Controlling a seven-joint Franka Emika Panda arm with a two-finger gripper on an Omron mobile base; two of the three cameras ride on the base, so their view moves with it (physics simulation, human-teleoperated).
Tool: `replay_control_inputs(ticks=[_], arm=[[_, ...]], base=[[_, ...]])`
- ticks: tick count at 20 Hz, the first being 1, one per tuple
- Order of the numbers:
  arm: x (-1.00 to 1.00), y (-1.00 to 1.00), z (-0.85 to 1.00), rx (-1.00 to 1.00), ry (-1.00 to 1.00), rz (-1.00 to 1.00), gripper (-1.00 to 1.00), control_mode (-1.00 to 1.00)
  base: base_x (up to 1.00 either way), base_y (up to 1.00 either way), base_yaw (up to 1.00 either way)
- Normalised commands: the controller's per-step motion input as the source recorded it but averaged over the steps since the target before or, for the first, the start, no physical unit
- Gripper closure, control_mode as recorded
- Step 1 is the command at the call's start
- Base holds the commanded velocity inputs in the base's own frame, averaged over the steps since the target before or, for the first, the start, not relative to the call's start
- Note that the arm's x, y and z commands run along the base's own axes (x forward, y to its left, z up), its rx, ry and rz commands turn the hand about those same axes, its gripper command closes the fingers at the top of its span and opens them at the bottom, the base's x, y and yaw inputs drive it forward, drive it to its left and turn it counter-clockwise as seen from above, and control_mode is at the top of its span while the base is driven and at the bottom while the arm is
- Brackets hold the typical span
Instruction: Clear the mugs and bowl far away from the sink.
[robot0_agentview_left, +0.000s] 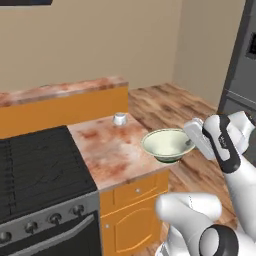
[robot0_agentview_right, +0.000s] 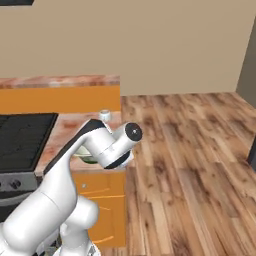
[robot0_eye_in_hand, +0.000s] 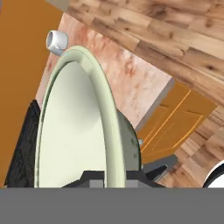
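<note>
The bowl (robot0_agentview_left: 165, 144), wide, shallow and pale cream-green, is at the right front corner of the marbled counter (robot0_agentview_left: 112, 150); I cannot tell whether it rests on it. My gripper (robot0_agentview_left: 190, 143) is shut on the bowl's right rim. In the hand view the bowl (robot0_eye_in_hand: 74, 131) stands edge-on and its rim runs down between my gripper's (robot0_eye_in_hand: 114, 178) two dark tips. From the right base view only a sliver of the bowl (robot0_agentview_right: 88, 159) peeks out behind my arm. One mug is in view; the sink is out of view.
A small white mug stands at the back of the counter, also visible in the hand view (robot0_eye_in_hand: 57, 41). A black stove (robot0_agentview_left: 40, 165) adjoins the counter on the left. Orange cabinets (robot0_agentview_left: 135, 210) sit below, with wooden floor (robot0_agentview_right: 190, 160) to the right.
</note>
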Motion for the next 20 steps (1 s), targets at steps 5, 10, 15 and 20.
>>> replay_control_inputs(ticks=[5,10,15,20], arm=[[0.0,0.0,0.0,0.0,0.0,0.0,1.0,1.0],[0.0,0.0,0.0,0.0,0.0,0.0,1.0,1.0],[0.0,0.0,0.0,0.0,0.0,0.0,1.0,1.0],[0.0,0.0,0.0,0.0,0.0,0.0,1.0,1.0]], base=[[0.31,0.81,-0.31],[0.01,0.47,0.05],[0.32,0.07,0.35],[0.57,0.0,0.4]])
